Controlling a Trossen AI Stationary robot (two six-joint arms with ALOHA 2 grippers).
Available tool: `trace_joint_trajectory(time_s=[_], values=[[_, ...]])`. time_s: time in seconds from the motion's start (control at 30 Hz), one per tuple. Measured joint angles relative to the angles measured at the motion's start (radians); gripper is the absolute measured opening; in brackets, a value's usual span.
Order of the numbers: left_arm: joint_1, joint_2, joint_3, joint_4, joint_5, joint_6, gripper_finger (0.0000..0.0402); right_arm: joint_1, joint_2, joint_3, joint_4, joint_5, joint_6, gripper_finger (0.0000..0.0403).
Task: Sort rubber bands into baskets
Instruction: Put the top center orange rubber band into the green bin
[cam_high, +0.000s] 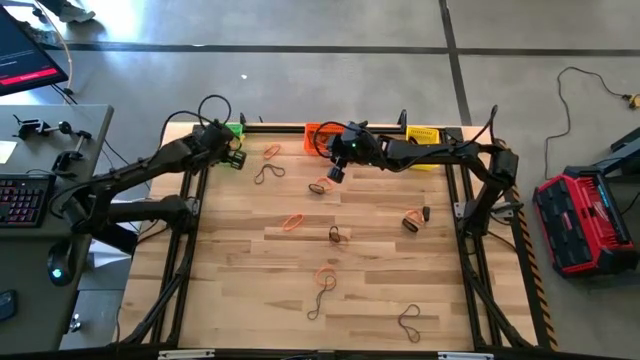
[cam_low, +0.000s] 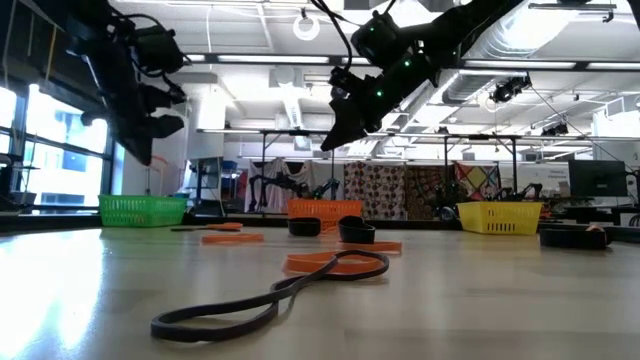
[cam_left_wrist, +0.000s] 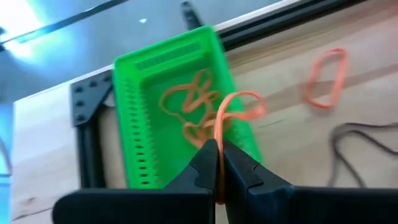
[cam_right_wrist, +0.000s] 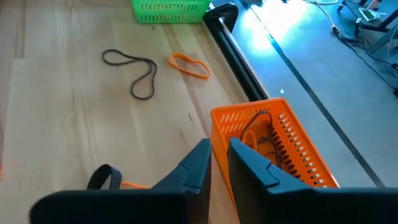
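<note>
The wooden table (cam_high: 380, 290) fills most of the scene, with the two dark arms reaching in from either side toward its far edge, where the three baskets stand in a row: the green basket (cam_left_wrist: 155, 87) at the left corner, the orange basket (cam_right_wrist: 292, 143) in the middle and the yellow basket (cam_high: 424, 134) toward the right. The left gripper (cam_left_wrist: 217, 163) hangs just over the near edge of the green one, its fingers pinched together on an orange rubber band (cam_left_wrist: 233, 112) that loops up out of the tips; a few more orange bands (cam_left_wrist: 189, 99) already lie inside that basket. The right gripper (cam_right_wrist: 220, 155) hovers beside the orange basket, which holds some dark bands (cam_right_wrist: 264, 137); its fingers stand a narrow gap apart with nothing visible between them. Loose bands (cam_high: 300, 222) of orange and dark colours are scattered across the wood, among them a dark loop (cam_right_wrist: 134, 68) and an orange loop (cam_right_wrist: 188, 65) lying near the green basket.
</note>
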Motion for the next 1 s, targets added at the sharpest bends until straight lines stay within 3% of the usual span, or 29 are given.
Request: trace_joint_trajectory(time_s=[0.3, 0.67, 1.0], values=[[0.053, 0.129, 0.046, -0.068, -0.032, 0.029, 0.0000, 0.001, 0.000, 0.000, -0.007, 0.000, -0.014, 0.0017], [0.095, 0.351, 0.135, -0.065, 0.019, 0.121, 0.0001, 0.001, 0.000, 0.000, -0.056, -0.035, -0.014, 0.0016], [0.088, 0.379, 0.135, -0.030, 0.028, 0.216, 0.0051, 0.001, 0.000, 0.000, -0.085, -0.035, -0.032, 0.0016]])
